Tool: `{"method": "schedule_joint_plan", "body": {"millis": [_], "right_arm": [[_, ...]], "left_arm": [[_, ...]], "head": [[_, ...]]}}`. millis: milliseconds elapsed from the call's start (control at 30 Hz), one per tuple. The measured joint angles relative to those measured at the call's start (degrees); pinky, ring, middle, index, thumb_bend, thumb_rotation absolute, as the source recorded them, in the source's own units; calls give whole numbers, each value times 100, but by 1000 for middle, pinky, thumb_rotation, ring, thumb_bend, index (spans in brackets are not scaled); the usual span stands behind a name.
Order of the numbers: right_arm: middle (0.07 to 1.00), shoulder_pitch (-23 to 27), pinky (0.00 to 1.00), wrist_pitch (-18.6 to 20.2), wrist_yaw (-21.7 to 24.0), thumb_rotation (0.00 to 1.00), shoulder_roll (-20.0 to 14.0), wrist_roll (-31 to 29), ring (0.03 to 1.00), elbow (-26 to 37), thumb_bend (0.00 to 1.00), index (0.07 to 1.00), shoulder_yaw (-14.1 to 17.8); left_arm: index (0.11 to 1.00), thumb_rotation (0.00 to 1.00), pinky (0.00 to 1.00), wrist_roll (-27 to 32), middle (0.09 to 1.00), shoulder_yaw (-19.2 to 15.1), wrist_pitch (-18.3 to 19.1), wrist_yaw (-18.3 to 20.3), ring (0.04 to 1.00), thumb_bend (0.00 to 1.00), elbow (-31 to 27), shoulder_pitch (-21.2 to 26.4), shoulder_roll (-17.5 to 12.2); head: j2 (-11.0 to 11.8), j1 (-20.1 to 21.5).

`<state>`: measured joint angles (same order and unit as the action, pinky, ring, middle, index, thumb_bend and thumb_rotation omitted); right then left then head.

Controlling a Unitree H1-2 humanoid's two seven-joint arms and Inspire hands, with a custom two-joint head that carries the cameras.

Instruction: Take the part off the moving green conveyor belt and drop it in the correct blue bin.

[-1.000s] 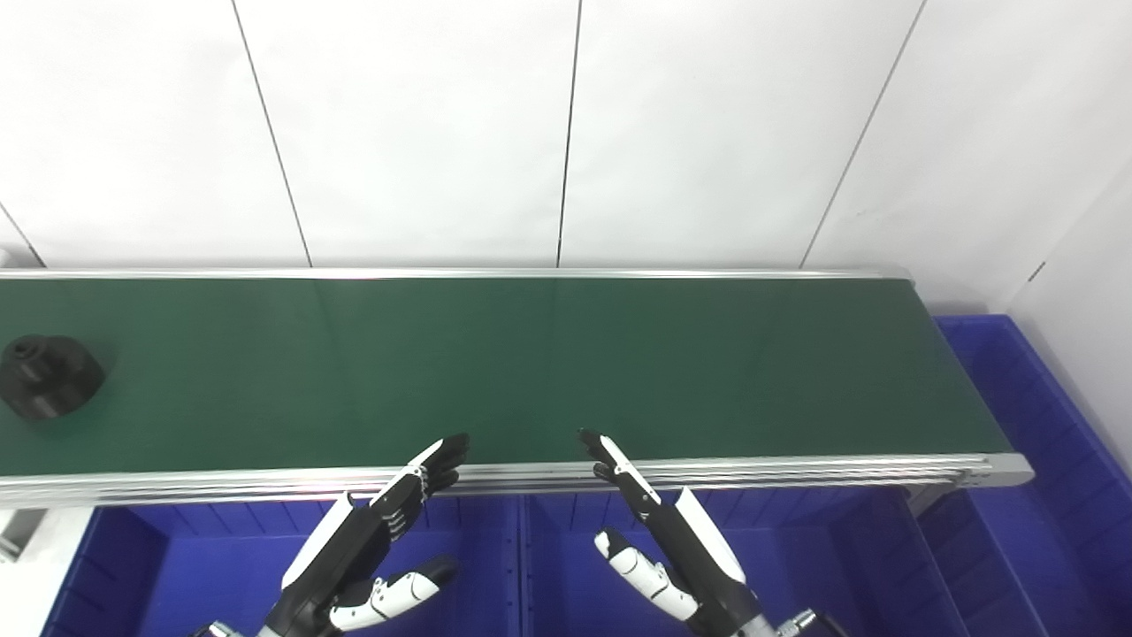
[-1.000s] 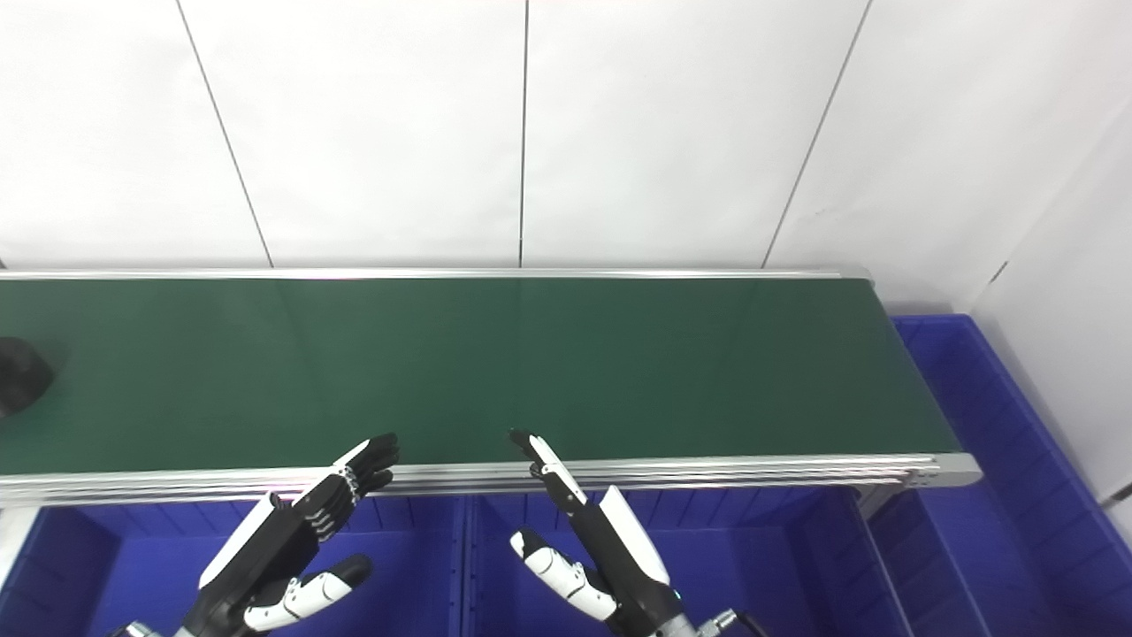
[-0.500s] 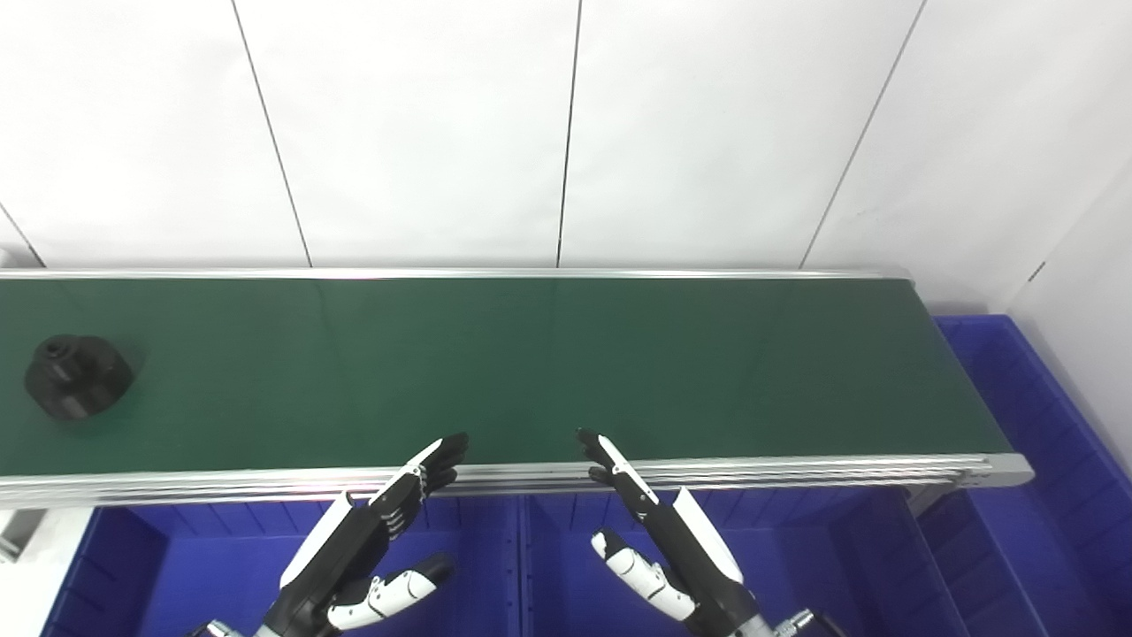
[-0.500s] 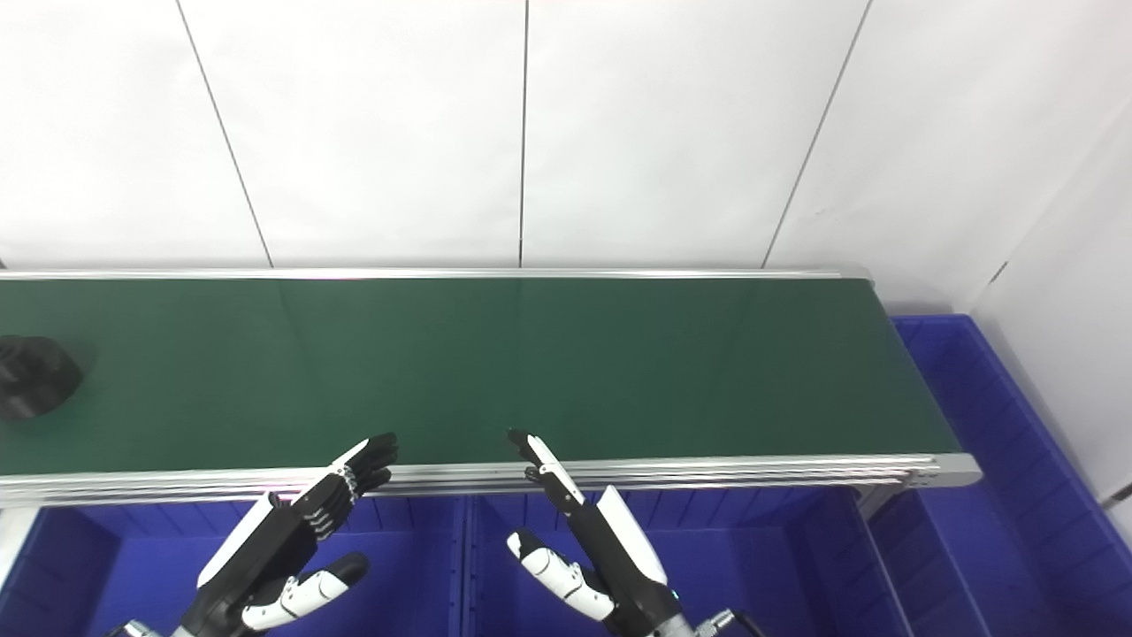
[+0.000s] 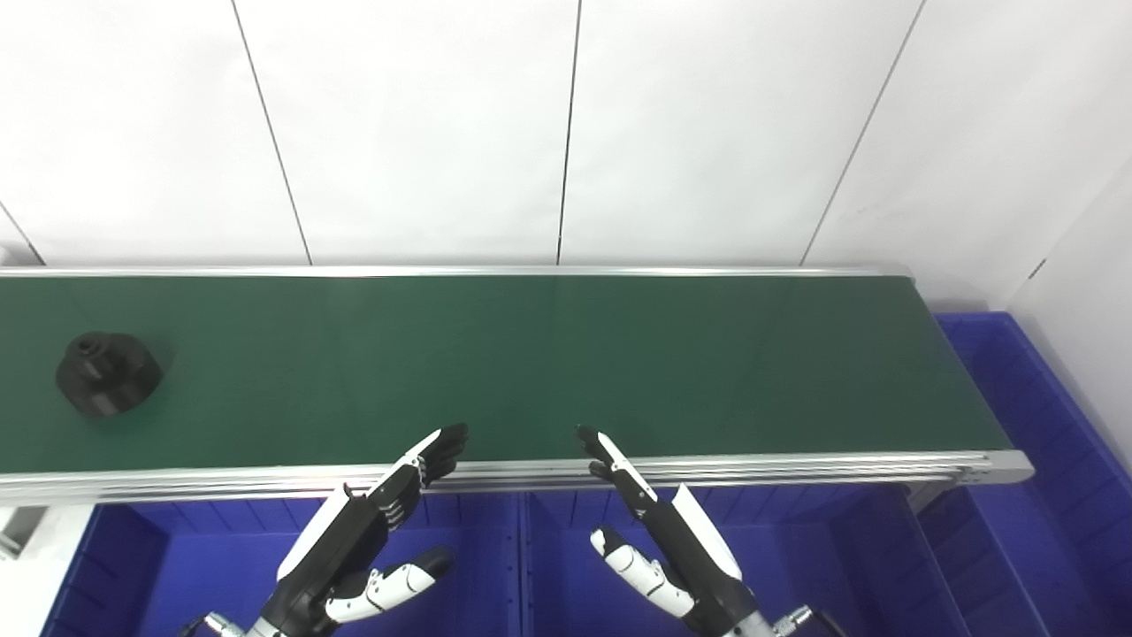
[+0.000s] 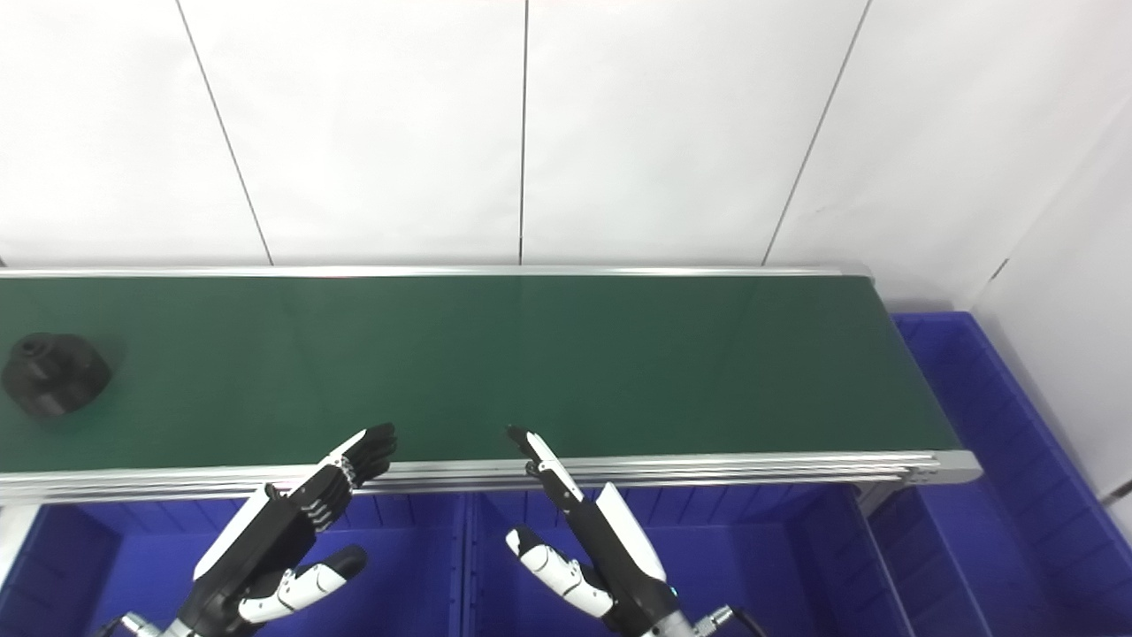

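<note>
Well out to the left on the moving green conveyor belt [image 5: 548, 363] sits the round black plastic part with a raised hub [image 5: 108, 373], roughly midway across the belt's width and clear of both rails. Both hands wait at the near aluminium rail [image 5: 796, 464], over the blue plastic bins [image 5: 566, 566] below. The left hand [image 5: 363, 540] has its fingers straight and spread, thumb held off to the side, holding nothing; the right hand [image 5: 659, 540] is likewise splayed and empty. The part lies up and to the left of the left hand's fingertips, well apart from them, and that hand is clearly the nearer one. The part is round, so it offers no long axis to align with. Compared with a second ago, the part has ridden rightward along the belt, closing on the left hand, which has lifted its fingertips slightly
</note>
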<state>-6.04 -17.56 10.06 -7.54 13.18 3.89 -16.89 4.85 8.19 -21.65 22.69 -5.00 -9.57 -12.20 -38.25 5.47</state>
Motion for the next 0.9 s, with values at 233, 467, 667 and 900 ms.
{"method": "schedule_joint_plan", "body": {"millis": [233, 467, 667, 900], "right_arm": [[999, -44, 897, -387, -57, 960, -40, 109, 966, -430, 424, 979, -5], [1000, -53, 860, -569, -478, 921, -148, 308, 962, -884, 441, 973, -209], [1000, 103, 792, -585, -745, 886, -301, 325, 932, -1047, 432, 969, -472], [999, 182, 721, -590, -903, 875, -402, 267, 909, -1096, 429, 967, -633]], "left_arm": [[926, 584, 887, -219, 954, 69, -252, -13, 940, 371, 503, 2, 59], [897, 531, 850, -425, 926, 66, -295, -108, 913, 432, 831, 82, 110], [882, 451, 806, -476, 912, 64, -297, -197, 885, 414, 887, 123, 112], [868, 378, 781, -533, 901, 93, -297, -270, 870, 399, 904, 134, 129]], "head": [[1011, -449], [1477, -564], [1628, -617], [1584, -634]]}}
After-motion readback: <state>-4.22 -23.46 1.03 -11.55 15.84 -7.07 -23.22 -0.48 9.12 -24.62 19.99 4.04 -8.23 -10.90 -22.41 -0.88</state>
